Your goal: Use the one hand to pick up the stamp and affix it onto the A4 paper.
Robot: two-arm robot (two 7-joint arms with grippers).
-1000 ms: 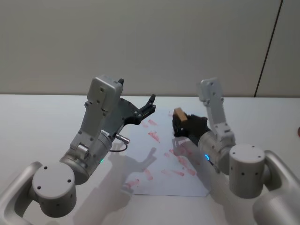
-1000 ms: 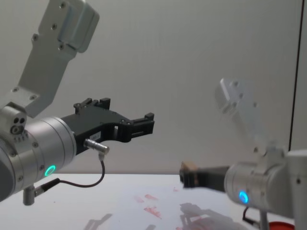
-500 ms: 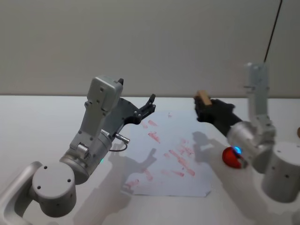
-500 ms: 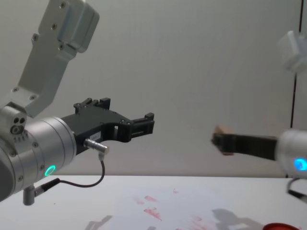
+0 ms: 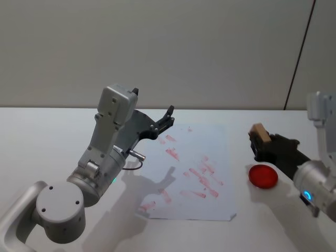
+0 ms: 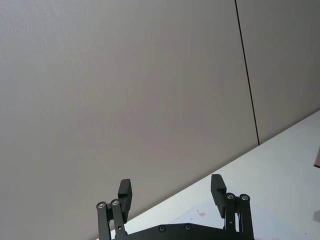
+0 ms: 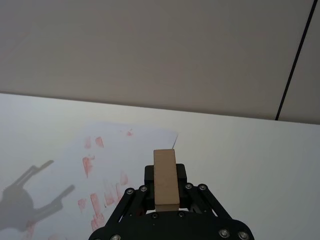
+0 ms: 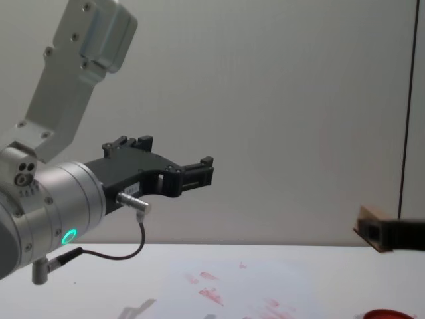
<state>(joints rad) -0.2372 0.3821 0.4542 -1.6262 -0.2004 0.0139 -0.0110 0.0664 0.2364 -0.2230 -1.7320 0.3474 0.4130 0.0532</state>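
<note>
My right gripper [image 5: 261, 142] is shut on the stamp [image 5: 259, 132], a small tan wooden block, held in the air to the right of the A4 paper [image 5: 186, 173] and above the red round pad [image 5: 262, 176]. In the right wrist view the stamp [image 7: 165, 177] sits upright between the jaws, with the A4 paper [image 7: 107, 165] and its red marks beyond it. The chest view has the stamp [image 8: 372, 222] at the right edge. My left gripper [image 5: 167, 118] hangs open and idle above the paper's far left corner, also seen as the left gripper [image 6: 172, 192] and the left gripper [image 8: 202, 171].
The flat red round pad [image 8: 385, 314] lies on the white table [image 5: 42, 142] just right of the sheet. A grey wall stands behind the table. The left arm's body [image 5: 105, 152] looms over the table's left half.
The right gripper has carried the stamp up off the paper and to the right, from over the sheet to above the red pad. The left arm has not moved.
</note>
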